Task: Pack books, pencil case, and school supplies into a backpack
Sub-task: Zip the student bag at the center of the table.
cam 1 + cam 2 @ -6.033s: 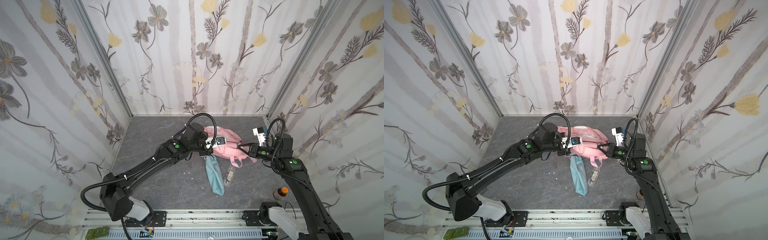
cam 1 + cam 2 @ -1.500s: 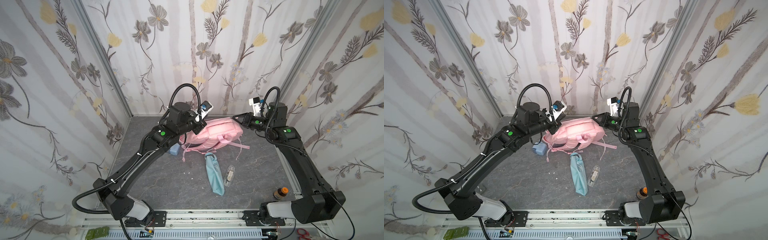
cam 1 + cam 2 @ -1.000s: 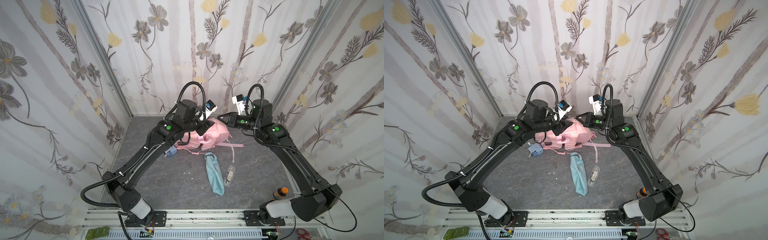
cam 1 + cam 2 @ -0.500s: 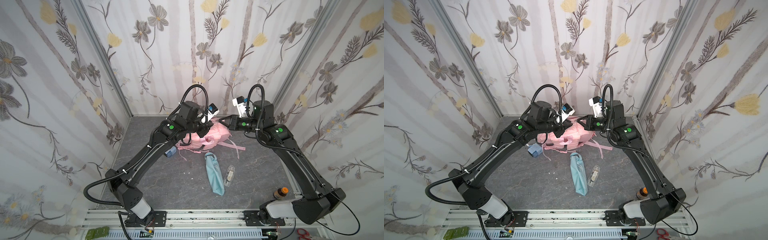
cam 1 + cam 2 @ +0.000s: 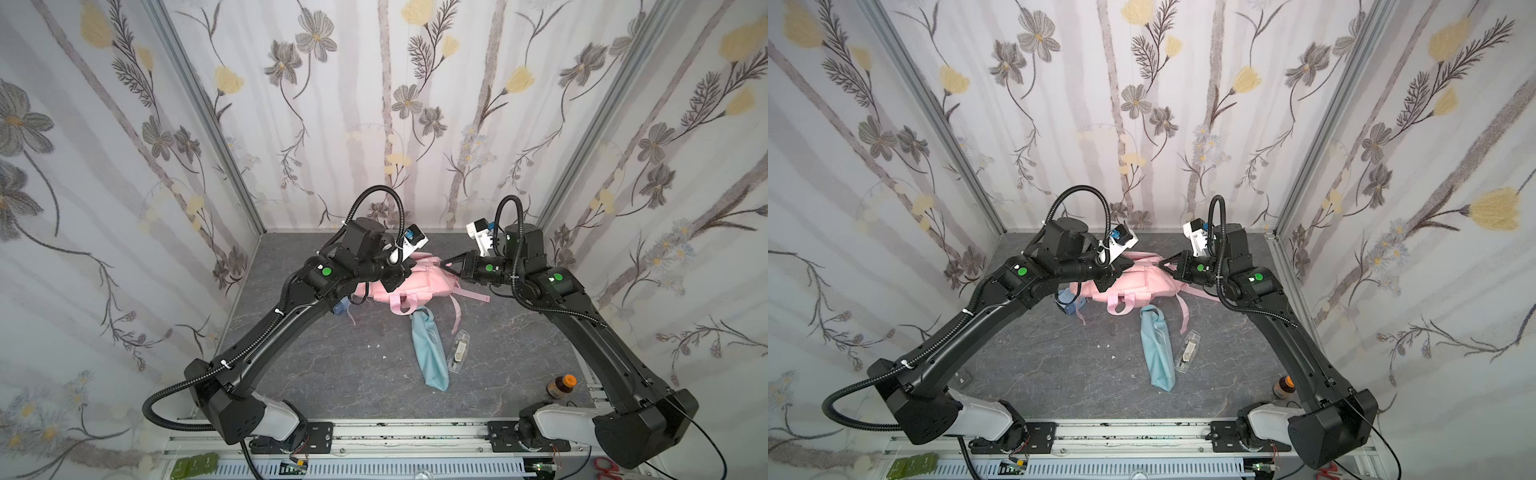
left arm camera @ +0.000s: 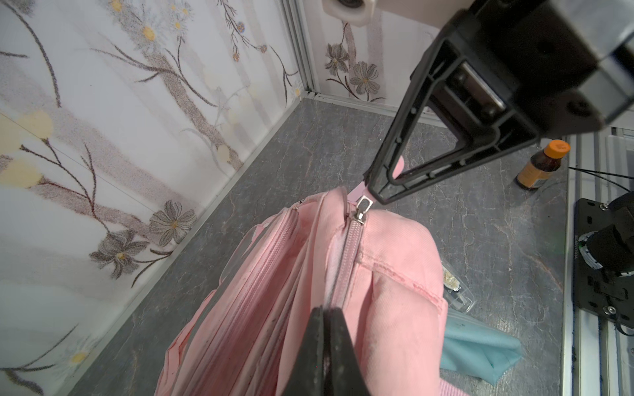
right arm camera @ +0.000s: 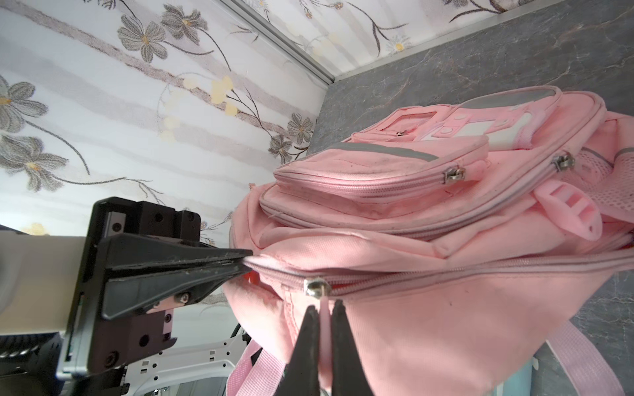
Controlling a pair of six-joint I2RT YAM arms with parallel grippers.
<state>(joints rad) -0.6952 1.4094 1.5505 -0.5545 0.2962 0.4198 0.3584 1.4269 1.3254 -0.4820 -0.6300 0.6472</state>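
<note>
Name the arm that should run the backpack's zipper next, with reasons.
Right. The right gripper is shut on the pink pull tab at the zipper slider of the backpack. The left gripper only pinches the zipper seam further along, so it likely suits bracing.

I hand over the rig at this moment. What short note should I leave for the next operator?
Left end effector: shut on the large pink fabric backpack, at its main zipper seam.
Right end effector: shut on that zipper's pink pull tab.
Lying unpacked on the grey table: long light-blue fabric pencil case, small clear plastic case, small pale-blue boxy item beside the backpack.
Books: not visible.
Done: both grips set; zipper looks closed where visible.
Left: open it, pack the items.
</note>
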